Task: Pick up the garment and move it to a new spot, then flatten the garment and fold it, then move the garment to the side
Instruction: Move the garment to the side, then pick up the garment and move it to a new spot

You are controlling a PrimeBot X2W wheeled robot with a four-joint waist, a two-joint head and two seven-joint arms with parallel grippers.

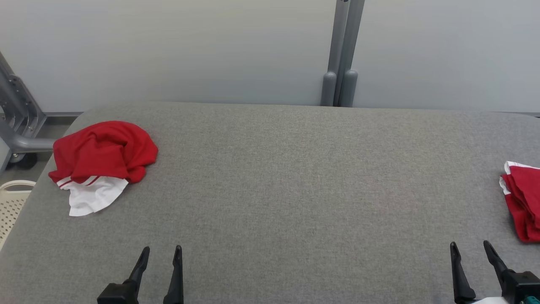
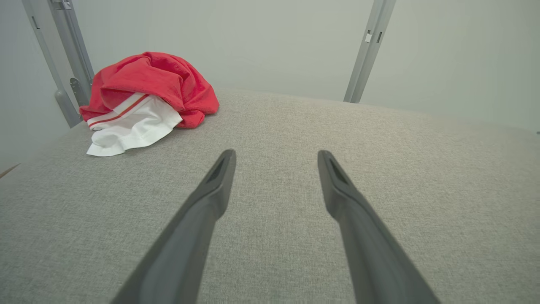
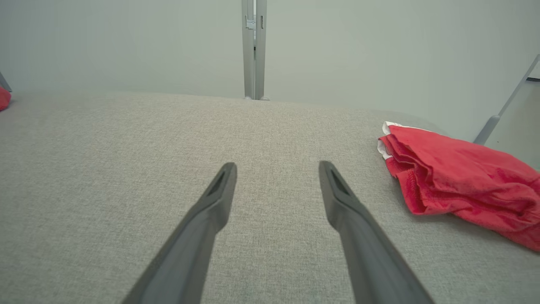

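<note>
A crumpled red garment (image 1: 101, 156) with a white, red-striped part poking out lies bunched at the far left of the grey fabric table (image 1: 295, 169). In the left wrist view the garment (image 2: 147, 84) sits ahead and to the left of my fingers. My left gripper (image 1: 162, 249) (image 2: 276, 155) hovers open and empty near the table's front edge, well short of the heap. My right gripper (image 1: 470, 245) (image 3: 277, 165) is open and empty too, at the front right.
A second red garment (image 1: 525, 198) (image 3: 455, 181), folded with a white edge, lies at the table's right edge. A pale perforated basket (image 1: 10, 207) and a grey metal frame (image 1: 17, 122) stand off the left side. A grey post (image 1: 341, 55) rises behind the table.
</note>
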